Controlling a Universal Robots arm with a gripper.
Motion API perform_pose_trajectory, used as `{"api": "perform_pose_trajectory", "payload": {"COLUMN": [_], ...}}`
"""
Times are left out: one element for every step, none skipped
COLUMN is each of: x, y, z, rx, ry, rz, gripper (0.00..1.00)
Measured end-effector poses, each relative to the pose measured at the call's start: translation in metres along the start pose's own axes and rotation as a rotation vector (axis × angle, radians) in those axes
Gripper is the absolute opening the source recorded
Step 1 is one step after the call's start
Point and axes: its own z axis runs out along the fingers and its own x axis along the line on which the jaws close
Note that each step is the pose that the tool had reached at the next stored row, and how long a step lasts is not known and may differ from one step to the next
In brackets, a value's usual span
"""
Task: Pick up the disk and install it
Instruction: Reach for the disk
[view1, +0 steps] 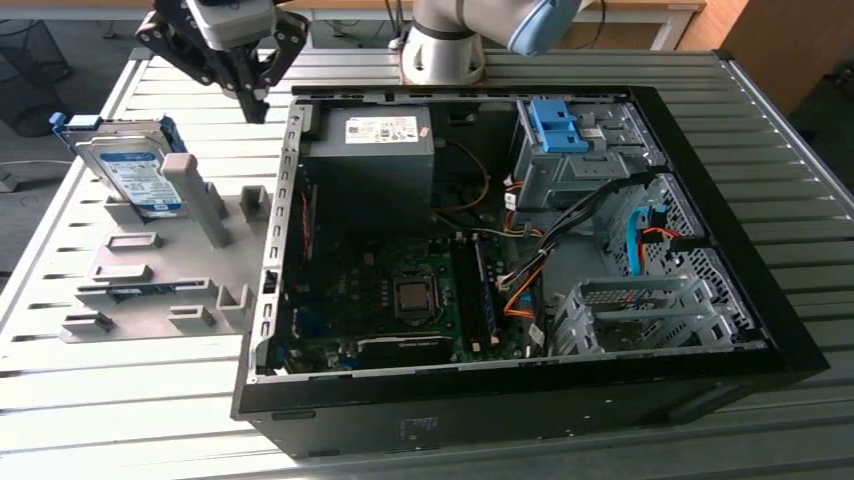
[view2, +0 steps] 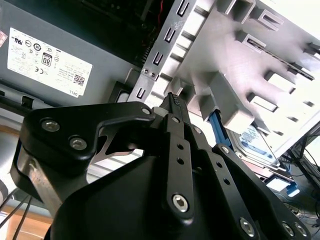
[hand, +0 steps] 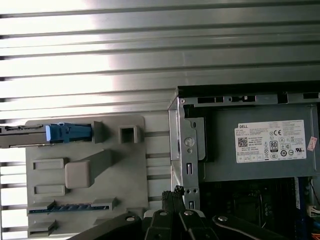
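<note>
The disk (view1: 130, 170) is a silver-grey hard drive with a white-and-blue label and blue side rails. It stands tilted on edge at the far end of a grey fixture plate (view1: 160, 275), at the exterior view's left. In the first wrist view the disk (hand: 30, 136) shows edge-on, and in the second wrist view the disk (view2: 257, 145) lies behind a grey post. My gripper (view1: 254, 100) hangs above the gap between the fixture and the computer case, to the right of the disk and apart from it. The black fingers (view2: 172, 100) are shut together, holding nothing. The fingertips (hand: 177, 192) hover by the case's corner.
An open black computer case (view1: 747, 300) lies on the slatted metal table (view1: 120, 400). Inside are a dark grey box with a white sticker (view1: 374, 150), a motherboard (view1: 400, 290), loose cables and a blue clip bracket (view1: 558, 125) on the drive cage. Grey posts (view1: 200, 195) stand up from the fixture.
</note>
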Motion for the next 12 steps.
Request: {"api": "perform_pose_trajectory", "payload": {"x": [0.0007, 0.0014, 0.0021, 0.0029, 0.0038, 0.0046, 0.0054, 0.0062, 0.007, 0.0077, 0.0086, 0.0094], "y": [0.0, -0.0001, -0.0001, -0.0002, -0.0003, -0.0003, -0.0004, -0.0005, -0.0005, -0.0006, -0.0006, -0.0007], "z": [0.0001, 0.0002, 0.0003, 0.0003, 0.0004, 0.0005, 0.0006, 0.0007, 0.0008, 0.0008, 0.0009, 0.001], "rx": [0.0, 0.0, 0.0, 0.0, 0.0, -0.0001, 0.0001, 0.0, 0.0, 0.0, 0.0, 0.0], "ry": [0.0001, 0.0001, 0.0002, 0.0003, 0.0003, 0.0003, 0.0005, 0.0004, 0.0005, 0.0005, 0.0005, 0.0006], "rz": [0.0, 0.0, 0.0, 0.0, 0.0, 0.0, 0.0, 0.0, 0.0, 0.0, 0.0, 0.0], "gripper": [0.11, 0.11, 0.11, 0.11, 0.11, 0.11, 0.11, 0.11, 0.11, 0.11, 0.11, 0.11]}}
